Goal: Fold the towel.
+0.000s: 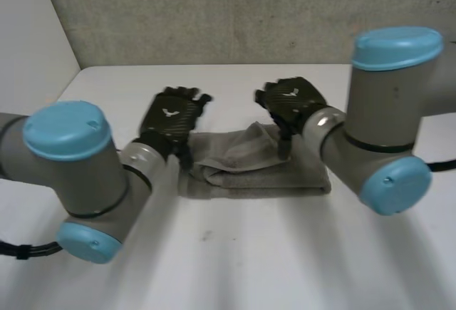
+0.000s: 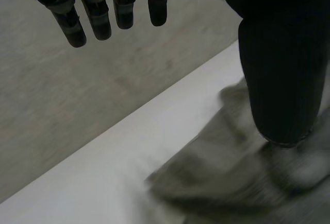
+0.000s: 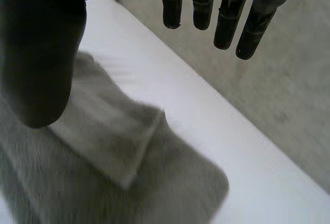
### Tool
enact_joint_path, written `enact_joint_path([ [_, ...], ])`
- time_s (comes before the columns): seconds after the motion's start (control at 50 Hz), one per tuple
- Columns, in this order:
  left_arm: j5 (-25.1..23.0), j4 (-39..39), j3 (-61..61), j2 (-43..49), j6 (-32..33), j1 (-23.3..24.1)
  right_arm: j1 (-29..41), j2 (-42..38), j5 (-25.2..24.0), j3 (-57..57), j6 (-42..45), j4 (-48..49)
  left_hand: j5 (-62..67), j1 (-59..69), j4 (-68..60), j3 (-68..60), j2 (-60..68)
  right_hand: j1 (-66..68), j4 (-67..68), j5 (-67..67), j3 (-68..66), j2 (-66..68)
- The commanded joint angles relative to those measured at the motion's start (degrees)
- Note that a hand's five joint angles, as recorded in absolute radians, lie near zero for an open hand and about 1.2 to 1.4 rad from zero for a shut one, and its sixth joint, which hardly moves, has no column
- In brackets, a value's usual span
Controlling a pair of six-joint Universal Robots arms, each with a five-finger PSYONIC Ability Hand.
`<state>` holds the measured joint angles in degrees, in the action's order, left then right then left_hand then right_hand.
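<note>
The grey towel (image 1: 256,171) lies partly folded on the white table (image 1: 235,253), with 1 flap bunched up across its far side. The left hand (image 1: 169,117) hovers at the towel's left end, fingers straight and apart from the thumb, holding nothing. The right hand (image 1: 292,103) hangs over the towel's far right part, fingers also straight, thumb pointing down at the cloth, gripping nothing.

right hand (image 3: 227,23) | fingers straight, apart from thumb | folded grey towel (image 3: 170,183) below | on white table (image 3: 216,126)
</note>
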<state>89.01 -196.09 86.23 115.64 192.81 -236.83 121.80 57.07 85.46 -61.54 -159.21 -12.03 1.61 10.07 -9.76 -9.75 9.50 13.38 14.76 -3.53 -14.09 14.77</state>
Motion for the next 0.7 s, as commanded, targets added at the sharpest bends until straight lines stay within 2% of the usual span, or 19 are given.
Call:
enact_joint_path([
  [0.02, -1.38, 0.18, -5.19, 5.91, -1.65, 6.38, -3.42, 1.03, -0.03, -9.57, 0.75, 3.24, 0.79, 2.33, -2.64, -2.66, 2.90, -3.38, -4.76, 3.53, 4.09, -4.77],
  [0.18, -0.85, 0.62, -13.98, 15.14, -1.38, 6.73, -4.38, 0.59, -0.21, -18.36, 2.77, 9.30, 4.32, 5.86, -6.17, -6.19, 6.43, -3.30, -4.68, 3.45, 4.00, -4.69],
  [0.32, -0.94, 4.04, -22.49, 21.02, -1.29, 6.29, -4.38, 0.06, -0.03, -24.76, 7.86, 15.71, 5.00, 6.54, -6.85, -6.86, 7.10, 5.77, 4.39, -5.62, -5.07, 4.38],
  [0.4, -0.85, 6.42, -25.05, 22.79, -1.38, 6.20, -4.38, -0.11, 0.06, -25.21, 8.66, 16.69, 5.00, 6.54, -6.85, -6.86, 7.10, 6.80, 5.41, -6.64, -6.09, 5.40],
  [0.56, 0.38, 7.48, -28.39, 25.69, -1.12, 6.03, -4.47, -0.82, -0.03, -24.95, 8.66, 17.04, 8.53, 10.07, -10.38, -10.39, 10.64, 17.90, 16.51, -17.74, -17.19, 16.51],
  [0.6, 4.66, 7.48, -29.88, 27.09, -0.33, 4.81, -4.47, -1.43, -0.03, -24.86, 8.66, 17.30, 13.21, 14.75, -15.07, -15.08, 15.32, 19.90, 18.52, -19.75, -19.20, 18.51],
  [0.62, 4.68, 7.48, -29.89, 27.09, -0.33, 4.80, -4.47, -1.43, -0.03, -24.86, 8.66, 17.30, 13.24, 14.78, -15.09, -15.10, 15.35, 19.92, 18.53, -19.76, -19.21, 18.52],
  [0.64, 8.25, 7.56, -30.67, 27.53, 0.37, 3.67, -4.47, -1.61, -0.03, -24.95, 8.66, 17.65, 14.07, 15.61, -15.92, -15.94, 16.18, 21.91, 20.53, -21.76, -21.21, 20.52],
  [0.66, 8.29, 7.57, -30.68, 27.53, 0.38, 3.65, -4.47, -1.61, -0.03, -24.95, 8.66, 17.65, 14.08, 15.62, -15.93, -15.94, 16.19, 21.93, 20.55, -21.78, -21.23, 20.54],
  [0.7, 16.07, 7.30, -31.29, 27.62, 2.74, 1.47, -4.56, -2.05, 0.06, -24.86, 8.74, 18.35, 14.08, 15.62, -15.93, -15.95, 16.19, 23.95, 22.57, -23.79, -23.24, 22.56],
])
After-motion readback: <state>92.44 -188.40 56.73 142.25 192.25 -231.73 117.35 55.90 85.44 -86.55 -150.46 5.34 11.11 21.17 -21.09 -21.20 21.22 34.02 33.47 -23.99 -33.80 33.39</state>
